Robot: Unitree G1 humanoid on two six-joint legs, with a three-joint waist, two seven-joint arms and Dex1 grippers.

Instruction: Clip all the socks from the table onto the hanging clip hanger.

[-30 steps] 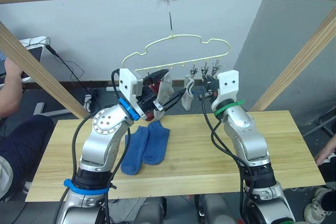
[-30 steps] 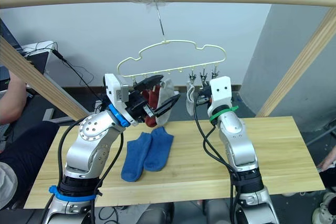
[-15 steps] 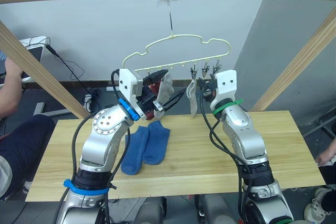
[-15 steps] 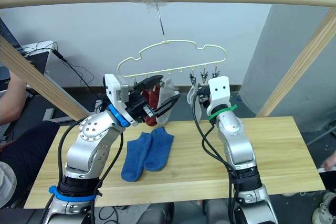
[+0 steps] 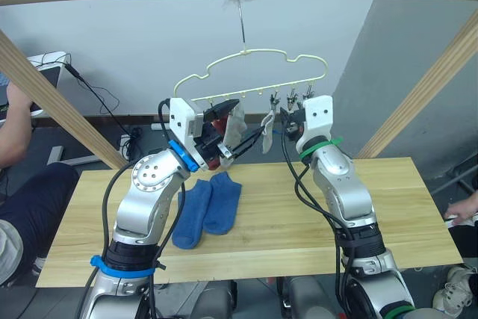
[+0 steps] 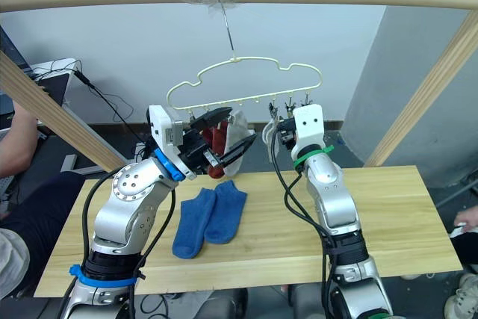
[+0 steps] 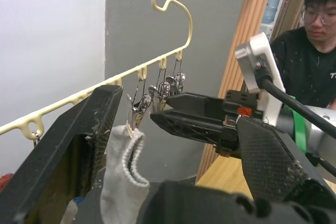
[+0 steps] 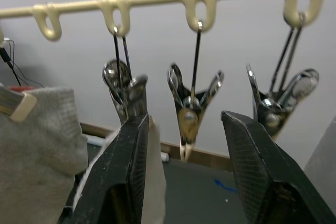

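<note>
So the right end effector sits half open, gripping nothing, right under a bare clip on the clip hanger at frame centre. The grey sock hangs beside it; the left end effector gapes. Blue socks lie lengthwise on the counter, lower left, nearer the left arm.

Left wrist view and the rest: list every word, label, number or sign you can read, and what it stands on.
None can be read.
The person's black shirt bears a white mark at the view's edge, cut off and unreadable.
The clip hanger, socks and grippers carry no visible text.
</note>
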